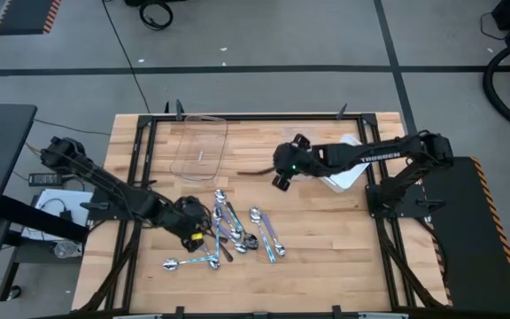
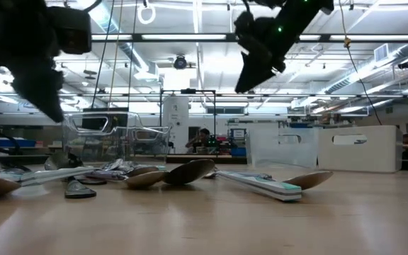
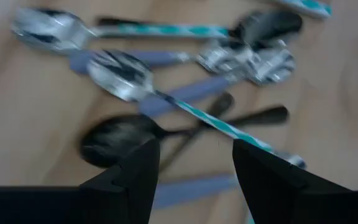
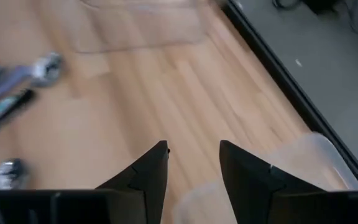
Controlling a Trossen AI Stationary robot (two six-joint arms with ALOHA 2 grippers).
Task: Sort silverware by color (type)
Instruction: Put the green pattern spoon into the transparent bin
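The silverware [image 1: 233, 235] lies in a loose heap on the wooden table's near middle: shiny spoons with light-blue handles [image 3: 120, 74] mixed with dark ones [image 3: 114, 140]. My left gripper [image 1: 195, 229] hovers open at the heap's left edge, slanting down. Its fingers [image 3: 135, 174] stand above a dark spoon without touching it. My right gripper [image 1: 280, 177] is open and holds nothing. It hangs high over the table's middle [image 2: 250, 74], with bare wood between its fingers [image 4: 151, 165]. A slim dark shape [image 1: 255, 170], the gripper's own cable, shows just left of it.
A clear plastic container [image 1: 200, 146] stands at the far left of the table. A second one [image 1: 348, 173] sits under my right arm, and its rim [image 4: 303, 162] shows close to that gripper. A black frame [image 1: 140, 133] borders the tabletop.
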